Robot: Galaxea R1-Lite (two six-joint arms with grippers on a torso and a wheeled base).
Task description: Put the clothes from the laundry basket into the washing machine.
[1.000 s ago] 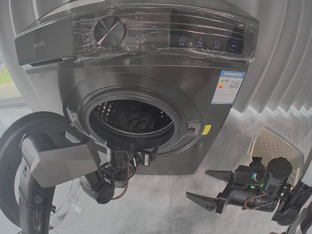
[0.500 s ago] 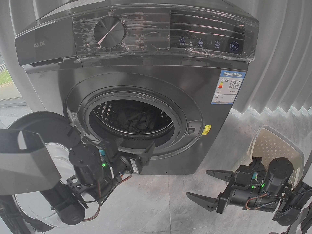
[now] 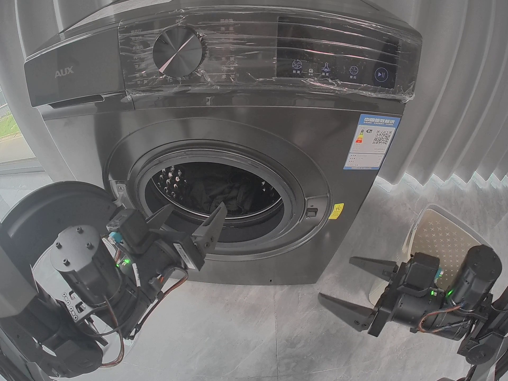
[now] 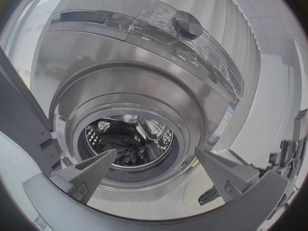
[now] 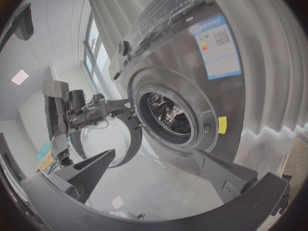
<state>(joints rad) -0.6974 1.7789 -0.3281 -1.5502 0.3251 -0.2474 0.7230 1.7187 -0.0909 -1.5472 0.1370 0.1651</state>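
The grey washing machine (image 3: 222, 128) stands with its round door (image 3: 47, 207) swung open to the left. Dark clothes (image 3: 222, 191) lie inside the drum, seen as dark clothes (image 4: 128, 148) in the left wrist view and as dark clothes (image 5: 179, 122) in the right wrist view. My left gripper (image 3: 196, 208) is open and empty at the lower left rim of the opening, pointing toward the drum (image 4: 155, 150). My right gripper (image 3: 336, 279) hangs open and empty over the floor at the machine's lower right, beside the cream laundry basket (image 3: 450, 234).
Grey tiled floor (image 3: 254, 334) spreads in front of the machine. White curtains (image 3: 465, 107) hang behind and to the right. The open door stands close behind my left arm (image 5: 86, 113). The basket (image 5: 296, 164) sits in front of the curtain.
My left arm swung left and its open gripper rose from below the door rim up to the opening's lower edge. The right gripper drifted slightly right and up.
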